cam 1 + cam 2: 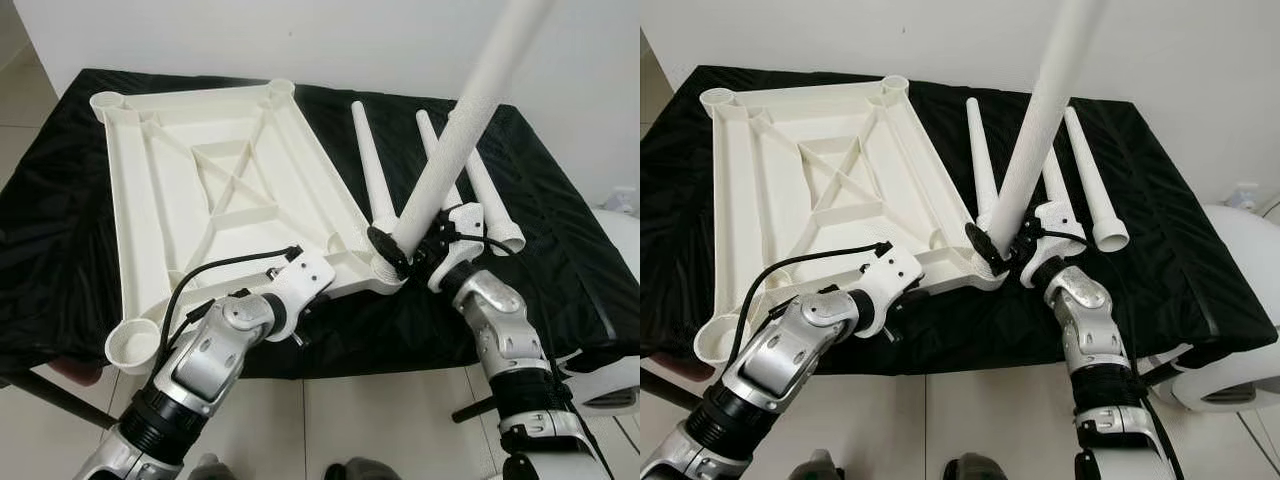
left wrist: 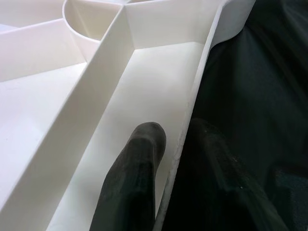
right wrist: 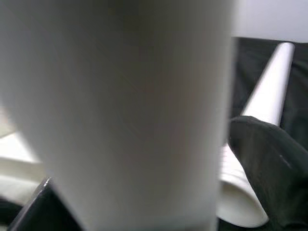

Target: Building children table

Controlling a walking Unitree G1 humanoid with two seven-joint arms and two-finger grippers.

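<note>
we are pinching a long white ribbed plastic leg [image 1: 455, 145] with our right gripper [image 1: 412, 252], tilted over the near corner socket of the upturned white plastic tabletop [image 1: 215, 185] on the black cloth [image 1: 560, 230]. our left gripper [image 2: 159, 159] is clamping the tabletop's near rim. three more legs [image 1: 372, 170] are lying beside it.

One tabletop [image 1: 230, 190] is seen, lying upside down, with four corner sockets counted on it. Four legs are counted: one [image 1: 455, 150] is held up and three [image 1: 372, 165] are laid on one black cloth [image 1: 560, 230]. Two grippers are counted.
</note>
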